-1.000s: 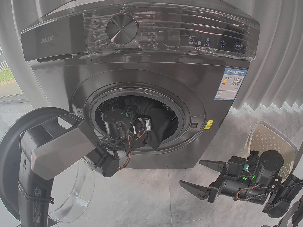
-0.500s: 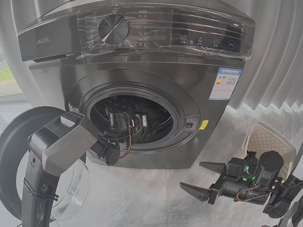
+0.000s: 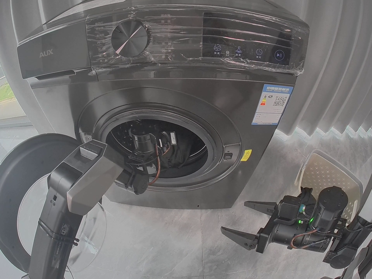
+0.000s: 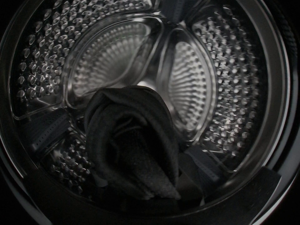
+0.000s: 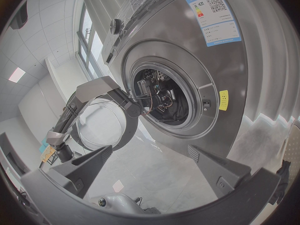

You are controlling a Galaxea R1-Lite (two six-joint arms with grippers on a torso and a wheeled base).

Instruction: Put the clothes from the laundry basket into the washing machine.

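The crumpled black garment [image 4: 134,141] lies low in the grey front-loading washing machine's [image 3: 248,109] drum, before our left claw [image 3: 175,145]; we cannot tell its grip. We should leave it deep. Our right claw [image 3: 233,216] hangs released.

Clothes [image 4: 131,141] inside drum [image 4: 234,78] of washing machine [image 3: 174,86]; door [image 3: 23,175] open at left; laundry basket [image 3: 329,171] at right.

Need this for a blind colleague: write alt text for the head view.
The robot's left arm is in the drum of a grey front-loading washing machine, next to dark clothes, with the door swung open on the left. On the right, the right gripper hangs over the floor, jaws open, before a cream laundry basket.
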